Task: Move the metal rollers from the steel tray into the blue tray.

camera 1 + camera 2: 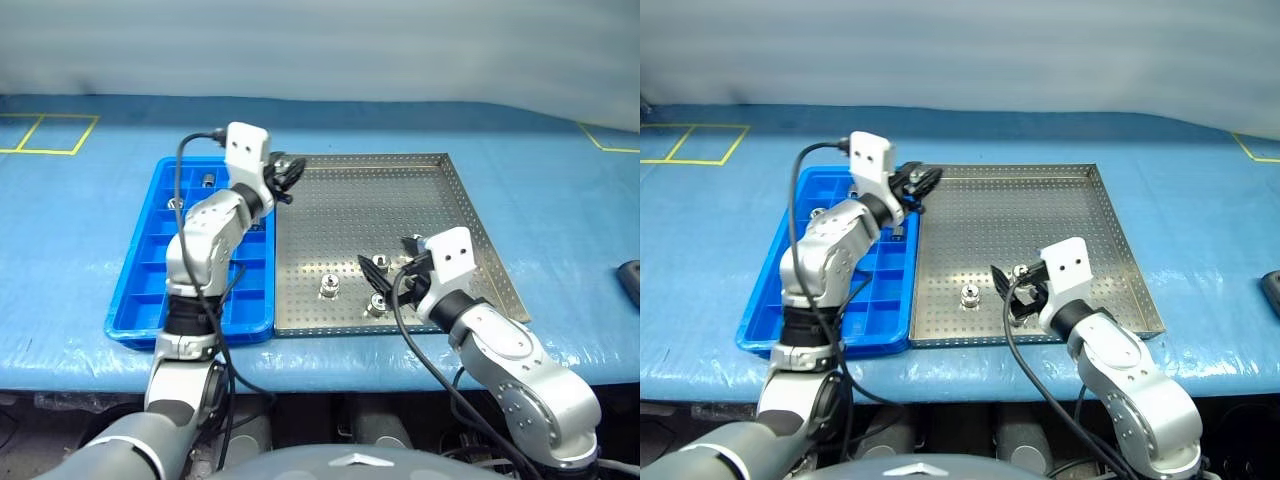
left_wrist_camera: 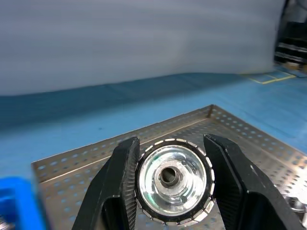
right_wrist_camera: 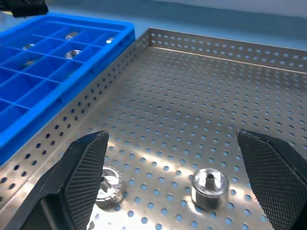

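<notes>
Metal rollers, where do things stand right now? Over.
Left gripper shut on one roller, raised by the blue tray. Right gripper open over steel tray rollers. Nothing blocking.

Seen from head height, looking down across the steel tray (image 1: 400, 220) and blue tray (image 1: 150, 300) mid-frame; wrist views close, sharing the steel tray.

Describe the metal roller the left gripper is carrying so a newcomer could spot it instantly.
Find the large perforated steel tray beside the bright blue compartment tray. At the steel tray's far corner nearest the blue tray, the left gripper is shut on a small shiny silver roller with a central hole. Unlike the rollers lying on the tray floor, it is off the tray, between two black fingers.
</notes>
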Robot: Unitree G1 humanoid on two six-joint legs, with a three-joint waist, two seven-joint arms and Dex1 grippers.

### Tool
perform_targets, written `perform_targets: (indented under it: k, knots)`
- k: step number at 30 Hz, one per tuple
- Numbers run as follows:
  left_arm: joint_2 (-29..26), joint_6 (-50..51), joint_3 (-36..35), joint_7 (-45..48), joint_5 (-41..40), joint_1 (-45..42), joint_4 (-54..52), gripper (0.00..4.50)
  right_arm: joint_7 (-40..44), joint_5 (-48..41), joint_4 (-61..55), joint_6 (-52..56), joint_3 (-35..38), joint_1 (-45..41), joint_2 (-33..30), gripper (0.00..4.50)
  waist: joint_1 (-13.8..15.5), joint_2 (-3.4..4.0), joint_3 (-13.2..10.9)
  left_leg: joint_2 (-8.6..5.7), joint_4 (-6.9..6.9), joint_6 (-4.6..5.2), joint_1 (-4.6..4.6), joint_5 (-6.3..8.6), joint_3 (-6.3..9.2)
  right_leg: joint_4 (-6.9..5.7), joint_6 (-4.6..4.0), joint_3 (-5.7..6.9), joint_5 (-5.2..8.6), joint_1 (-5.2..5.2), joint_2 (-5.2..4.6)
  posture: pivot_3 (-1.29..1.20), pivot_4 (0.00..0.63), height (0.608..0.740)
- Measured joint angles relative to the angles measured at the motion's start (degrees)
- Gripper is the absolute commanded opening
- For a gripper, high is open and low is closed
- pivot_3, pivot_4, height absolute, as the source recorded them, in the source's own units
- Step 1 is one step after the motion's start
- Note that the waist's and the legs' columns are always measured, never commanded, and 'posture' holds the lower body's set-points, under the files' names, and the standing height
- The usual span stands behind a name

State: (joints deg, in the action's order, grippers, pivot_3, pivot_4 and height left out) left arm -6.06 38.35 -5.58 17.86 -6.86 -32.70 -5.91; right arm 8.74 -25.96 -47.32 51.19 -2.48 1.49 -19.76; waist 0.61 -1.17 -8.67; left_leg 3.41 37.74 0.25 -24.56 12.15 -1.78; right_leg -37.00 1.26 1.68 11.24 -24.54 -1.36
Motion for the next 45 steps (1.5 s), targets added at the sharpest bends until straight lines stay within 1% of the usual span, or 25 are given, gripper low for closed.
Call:
perform_targets:
  k: [3,6,12,19,25,30,32,34,37,38,41,44,45]
  knots:
    - [-3.4,-2.5,0.7,-4.3,4.4,3.8,-2.8,1.84,1.4,0.2,0.7,-0.7,-1.6,-1.2,-0.3,4.5,1.2,0.0,0.0,-0.02,0.0,0.0,-0.01,0.0,-0.01,0.04,-0.04,0.01,0.02,0.01,-0.02,0.15,0.15,0.74]
    - [-3.6,-3.5,0.6,-9.3,8.0,7.1,-4.7,1.84,2.3,0.4,1.8,-0.7,-2.0,-1.8,-0.9,4.5,2.4,-0.01,0.0,-0.07,0.05,0.01,-0.09,0.0,-0.01,0.08,-0.14,0.03,0.08,0.01,-0.1,0.16,0.15,0.74]
    - [-2.5,-2.4,-1.2,-17.6,11.2,12.0,-6.6,1.84,3.9,0.7,1.7,-0.7,-2.4,-1.3,-2.1,4.5,3.3,-0.03,0.0,-0.06,0.1,0.02,-0.07,0.01,-0.01,0.06,-0.14,0.04,0.07,0.03,-0.1,0.16,0.15,0.74]
    - [-1.8,0.6,-3.5,-21.7,11.3,14.2,-7.0,1.84,4.3,1.1,1.7,-1.0,-2.7,-1.0,-2.3,4.5,3.5,-0.03,0.0,-0.04,0.11,0.01,-0.09,0.0,0.0,0.06,-0.16,0.08,0.08,0.03,-0.1,0.16,0.15,0.74]
    - [0.2,5.0,-2.6,-25.0,13.5,16.8,-8.6,1.84,4.6,1.3,1.7,-1.0,-3.1,-0.4,-2.3,4.5,3.5,-0.03,0.0,-0.04,0.1,0.02,-0.1,0.01,0.01,0.07,-0.16,0.09,0.08,0.02,-0.1,0.16,0.15,0.74]
    - [2.6,8.1,-2.2,-28.2,15.4,18.8,-12.5,1.84,4.5,1.3,1.6,-1.0,-2.8,0.7,-2.2,4.5,3.5,-0.03,0.0,-0.03,0.11,0.01,-0.09,0.0,0.02,0.06,-0.17,0.11,0.09,0.02,-0.1,0.16,0.15,0.74]
    - [3.3,9.1,-2.3,-29.0,15.8,18.9,-13.4,2.57,4.5,1.3,1.6,-1.0,-2.5,1.4,-2.2,4.5,3.5,-0.03,0.0,-0.03,0.11,0.01,-0.08,0.01,0.02,0.07,-0.18,0.11,0.1,0.03,-0.1,0.17,0.15,0.74]
    - [3.6,9.7,-2.3,-29.0,15.8,19.0,-13.4,3.12,4.2,1.3,1.6,-1.0,-2.2,1.6,-2.0,4.5,3.5,-0.03,0.0,-0.04,0.11,0.01,-0.09,0.01,0.02,0.07,-0.18,0.11,0.1,0.02,-0.11,0.17,0.15,0.74]
    - [3.7,9.6,-2.1,-29.0,15.7,19.0,-13.4,4.17,3.8,1.3,1.6,-1.1,-1.7,1.6,-1.5,4.5,3.5,-0.03,0.0,-0.04,0.11,0.01,-0.09,0.01,0.02,0.07,-0.18,0.11,0.1,0.02,-0.1,0.16,0.15,0.74]
    - [3.7,9.1,-2.1,-29.0,15.7,18.8,-13.4,4.44,3.7,1.3,1.6,-1.1,-1.6,1.6,-1.5,4.5,3.5,-0.03,0.0,-0.03,0.11,0.01,-0.1,0.01,0.03,0.07,-0.19,0.11,0.1,0.02,-0.1,0.16,0.15,0.74]
    - [3.7,6.1,-1.4,-28.0,15.1,17.5,-13.4,4.44,3.5,1.4,1.6,-1.1,-1.6,1.6,-1.3,4.5,3.5,-0.03,0.0,-0.04,0.11,0.01,-0.1,0.01,0.03,0.07,-0.2,0.12,0.11,0.02,-0.11,0.14,0.15,0.74]
    - [3.2,3.0,0.8,-21.7,11.1,15.5,-13.4,4.44,3.4,1.4,1.3,-1.1,-1.5,2.0,-1.2,4.5,3.6,-0.03,0.0,-0.06,0.12,0.02,-0.14,0.01,0.02,0.1,-0.2,0.13,0.11,0.02,-0.15,0.13,0.15,0.74]
    - [3.0,2.6,2.1,-18.3,9.0,14.8,-13.4,4.44,3.3,1.3,0.9,-1.1,-1.4,2.3,-1.2,4.5,3.6,-0.03,0.0,-0.08,0.11,0.02,-0.14,0.01,0.01,0.11,-0.2,0.12,0.11,0.02,-0.16,0.13,0.15,0.74]
